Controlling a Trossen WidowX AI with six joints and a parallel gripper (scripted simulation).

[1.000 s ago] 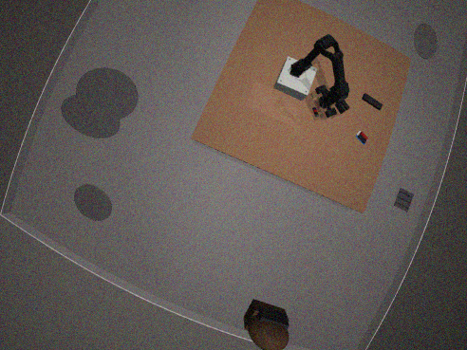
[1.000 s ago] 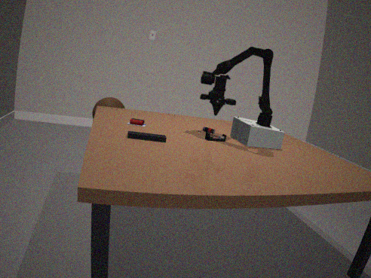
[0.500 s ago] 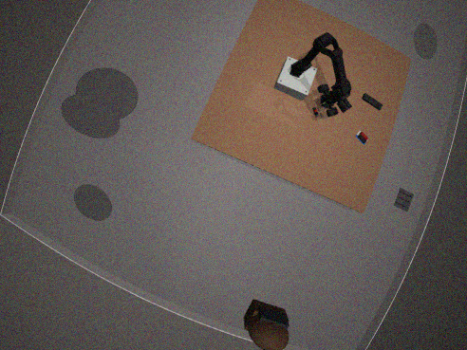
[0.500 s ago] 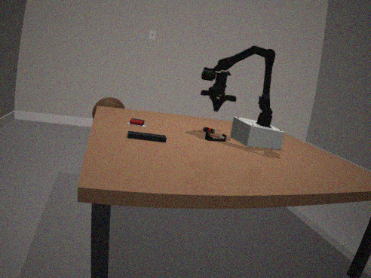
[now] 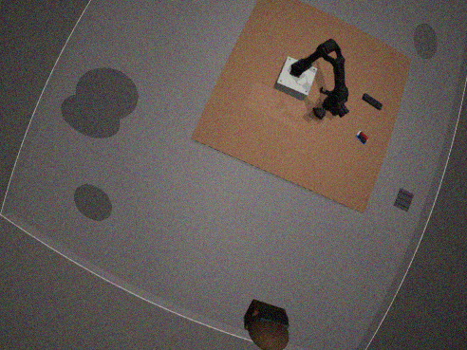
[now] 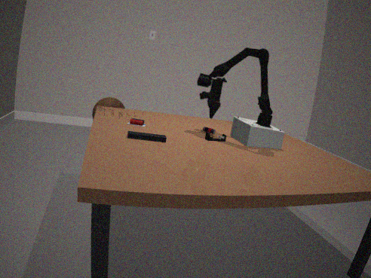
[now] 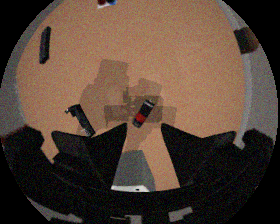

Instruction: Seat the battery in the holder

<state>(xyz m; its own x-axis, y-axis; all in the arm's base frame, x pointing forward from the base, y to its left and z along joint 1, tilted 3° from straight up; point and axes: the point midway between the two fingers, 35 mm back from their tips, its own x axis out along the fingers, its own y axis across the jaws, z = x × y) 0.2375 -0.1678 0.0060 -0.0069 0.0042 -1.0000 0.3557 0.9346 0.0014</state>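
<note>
The battery (image 6: 209,130) (image 7: 143,114), black with a red band, lies on its side on the wooden table, apart from the holder. The small black holder (image 6: 216,139) (image 7: 83,120) stands empty on the table, left of the battery in the wrist view. My gripper (image 6: 212,117) (image 7: 144,126) points down above the battery, partly open, with nothing between its fingertips. In the top view the arm hides the battery, and only part of the holder shows beside the arm.
The arm stands on a white box (image 5: 295,88) (image 6: 260,139) (image 7: 134,169) close to the holder. A black bar (image 5: 372,101) (image 6: 146,136) (image 7: 45,45) lies farther off. A red cylinder (image 5: 364,137) (image 6: 136,122) lies on a small white and blue piece near the table's far side.
</note>
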